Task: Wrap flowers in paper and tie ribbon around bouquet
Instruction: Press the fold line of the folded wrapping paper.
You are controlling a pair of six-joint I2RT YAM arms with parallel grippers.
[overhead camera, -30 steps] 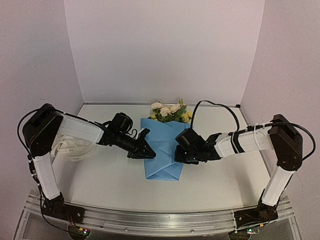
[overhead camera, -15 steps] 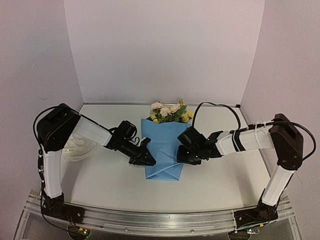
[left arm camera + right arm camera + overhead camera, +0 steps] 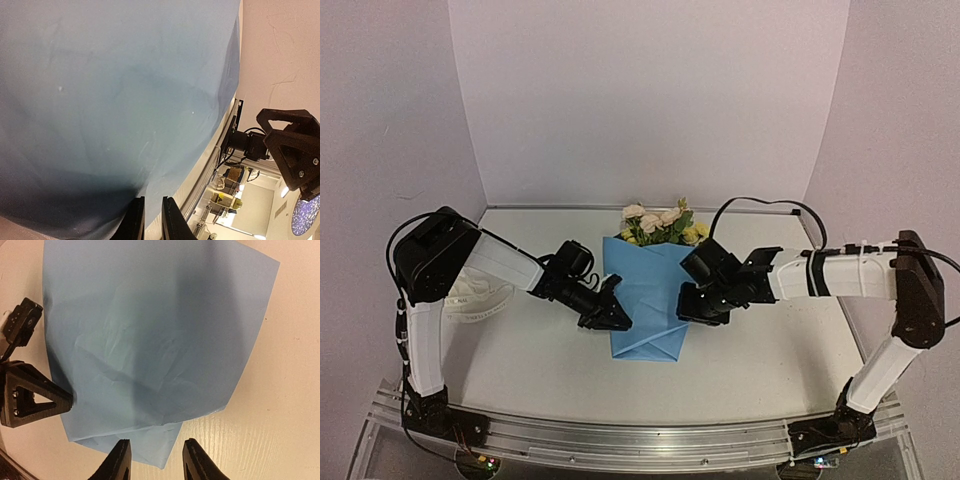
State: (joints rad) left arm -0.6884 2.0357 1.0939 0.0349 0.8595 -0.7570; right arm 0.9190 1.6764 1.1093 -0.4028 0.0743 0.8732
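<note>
The bouquet lies in the middle of the table, with the light blue paper [image 3: 645, 300] folded over it. Yellow and cream flowers [image 3: 660, 225] stick out at the far end. My left gripper [image 3: 613, 318] is at the paper's left edge. In the left wrist view its jaws [image 3: 153, 201] are nearly together, with the paper's [image 3: 115, 90] edge between them. My right gripper [image 3: 693, 308] hovers over the paper's right side. It stands open [image 3: 157, 445] above the paper's [image 3: 150, 340] near corner and holds nothing. The cream-white ribbon [image 3: 478, 298] lies bunched at the left, partly under my left arm.
White walls close off the table at the back and on both sides. A metal rail [image 3: 640, 440] runs along the near edge. My left gripper's black finger [image 3: 32, 402] shows at the paper's edge in the right wrist view.
My right gripper has opened and let go of the paper, and its arm has stretched out. My left gripper has slid a little nearer along the paper's left edge, still closed.
</note>
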